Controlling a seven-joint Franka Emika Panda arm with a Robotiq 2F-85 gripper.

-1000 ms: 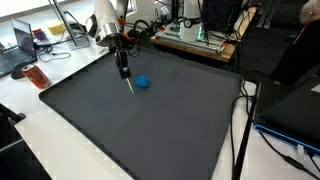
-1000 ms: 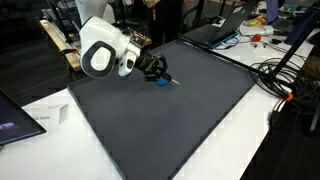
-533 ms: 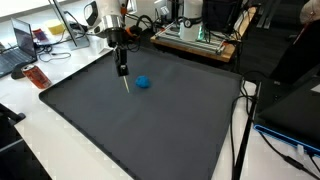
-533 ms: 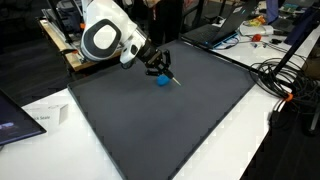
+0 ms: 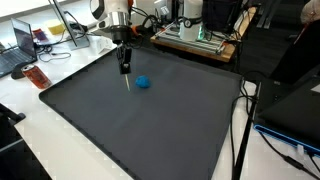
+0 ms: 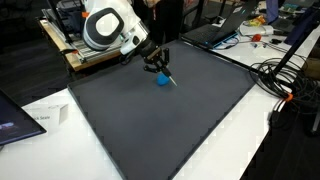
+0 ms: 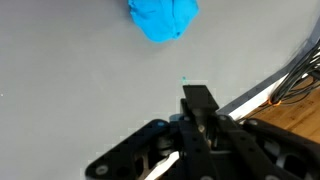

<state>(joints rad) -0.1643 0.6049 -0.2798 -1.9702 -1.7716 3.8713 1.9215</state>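
My gripper [image 5: 125,68] [image 6: 156,65] hangs over the far part of a dark grey mat [image 5: 150,130] [image 6: 170,130], shut on a thin pen-like stick [image 5: 127,84] [image 6: 172,80] that points down at the mat. A small blue lump [image 5: 143,82] [image 6: 160,79] [image 7: 163,18] lies on the mat right beside the stick's tip. In the wrist view the gripper [image 7: 197,122] fills the bottom, its jaws closed round the stick's dark end [image 7: 198,99]; the blue lump sits ahead at the top edge.
An orange object [image 5: 38,77] and a laptop [image 5: 15,52] lie off the mat's edge. Cables [image 5: 243,110] [image 6: 283,75] run along another side. A second laptop [image 6: 15,122] and a paper [image 6: 47,115] sit on the white table beside the mat.
The arm has risen a little, carrying the stick with it. The blue lump has not moved. The jaws stay closed.
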